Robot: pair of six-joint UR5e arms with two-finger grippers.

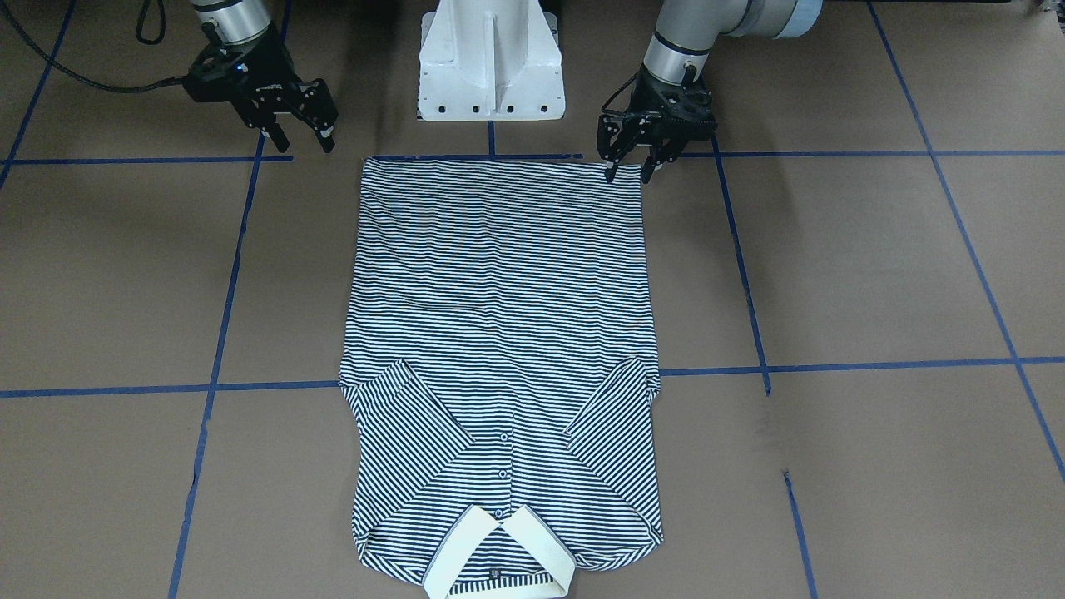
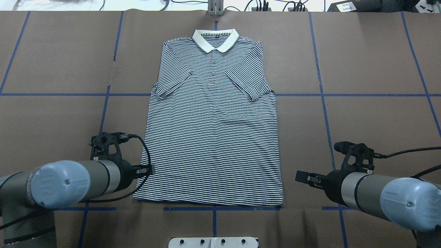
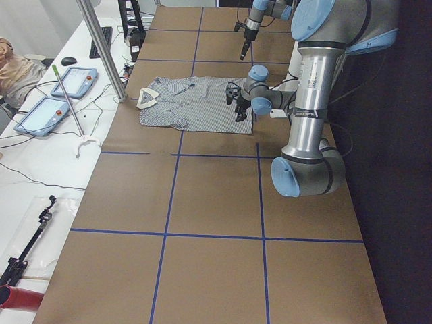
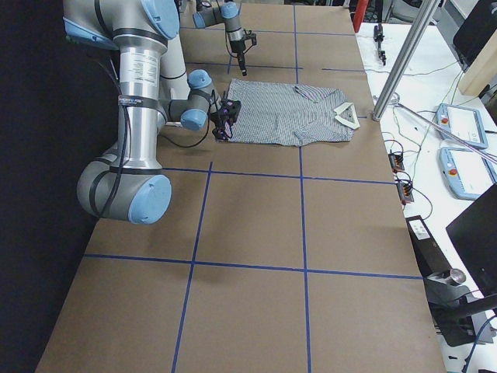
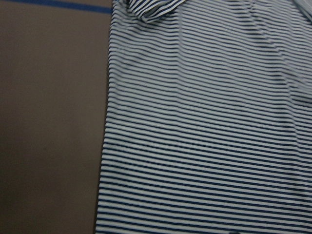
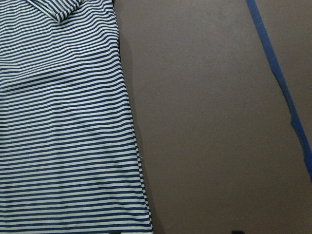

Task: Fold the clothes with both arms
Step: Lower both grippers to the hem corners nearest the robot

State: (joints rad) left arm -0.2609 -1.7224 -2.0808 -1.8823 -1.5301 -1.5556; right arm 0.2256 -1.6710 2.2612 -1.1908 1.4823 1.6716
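Observation:
The striped polo shirt (image 1: 499, 316) (image 2: 213, 131) lies flat and face up on the brown table. Both short sleeves are folded in over its front, and the cream collar (image 1: 499, 549) (image 2: 215, 38) is at the far end from the robot. My left gripper (image 1: 630, 170) hangs open right at the shirt's hem corner, its fingers straddling the edge. My right gripper (image 1: 304, 141) is open too, a short way outside the other hem corner and clear of the cloth. The left wrist view shows the shirt's side edge (image 5: 204, 122) from above. The right wrist view shows the shirt's opposite edge (image 6: 63, 122).
The white pedestal base (image 1: 491, 62) stands just behind the hem. Blue tape lines (image 1: 832, 154) grid the tabletop. A metal post (image 3: 101, 50) and tablets (image 3: 40, 115) stand beyond the table's far edge, near the collar.

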